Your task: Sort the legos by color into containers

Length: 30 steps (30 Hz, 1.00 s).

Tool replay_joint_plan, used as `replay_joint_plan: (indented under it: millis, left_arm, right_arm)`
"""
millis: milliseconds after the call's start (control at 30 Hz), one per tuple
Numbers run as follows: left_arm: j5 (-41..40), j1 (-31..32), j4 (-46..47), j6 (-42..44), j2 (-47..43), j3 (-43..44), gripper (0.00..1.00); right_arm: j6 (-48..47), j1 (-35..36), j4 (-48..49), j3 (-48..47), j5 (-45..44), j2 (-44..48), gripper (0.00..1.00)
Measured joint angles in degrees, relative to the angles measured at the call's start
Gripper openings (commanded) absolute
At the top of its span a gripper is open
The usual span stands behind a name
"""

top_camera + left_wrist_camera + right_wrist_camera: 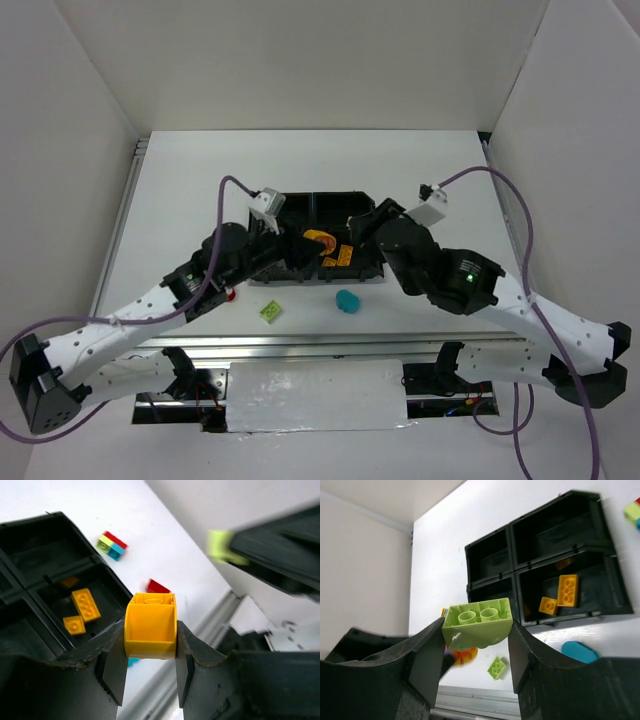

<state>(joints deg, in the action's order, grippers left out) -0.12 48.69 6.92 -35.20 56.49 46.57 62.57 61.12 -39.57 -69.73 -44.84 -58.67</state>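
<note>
Lego sorting, one brick gripped by each arm over the black tray [296, 208].
Left gripper [150, 645] is pinching a yellow-orange rounded brick [150, 625] above the middle of the tray. Right gripper [477, 640] is clamped on a lime green rounded brick [479, 622] over the tray's right side. Two yellow bricks [567, 590] lie in the near right compartment [600, 590]. On the table [200, 180], just near of the tray, sit a lime green plate [270, 311] to the left and a cyan rounded brick [347, 300] to the right. A red brick [232, 294] shows beside the left arm [150, 300].
</note>
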Motion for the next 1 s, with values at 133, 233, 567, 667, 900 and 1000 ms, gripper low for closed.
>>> replay_joint_plan:
  millis: [133, 233, 567, 667, 900, 1000]
  left_arm:
    - [-4.2, 0.0, -1.5, 2.5, 10.4, 7.6, 0.06]
    - [-6.9, 0.0, -3.1, 4.0, 19.4, 13.8, 0.09]
    - [-13.4, -0.1, -8.2, 4.9, 38.7, 24.3, 0.30]
    - [-13.9, -0.1, -9.2, 4.7, 40.4, 24.3, 0.38]
    - [-14.0, -0.1, -9.7, 3.2, 41.0, 24.3, 0.79]
    - [-14.2, -0.1, -9.6, 2.4, 40.8, 24.3, 0.89]
  right_arm:
    - [-0.3, 0.0, -4.2, 0.0, -3.0, 4.8, 0.24]
    - [-0.9, -0.2, -6.6, 0.0, -4.3, 8.0, 0.25]
    - [-4.6, -4.1, -10.4, 0.8, -4.8, 12.1, 0.25]
    - [-7.0, -9.1, -9.4, 3.9, -2.1, 13.5, 0.25]
    - [-11.9, -18.4, -5.4, 9.9, 6.8, 15.0, 0.25]
    - [-13.6, -19.9, -3.1, 10.5, 9.9, 13.6, 0.25]
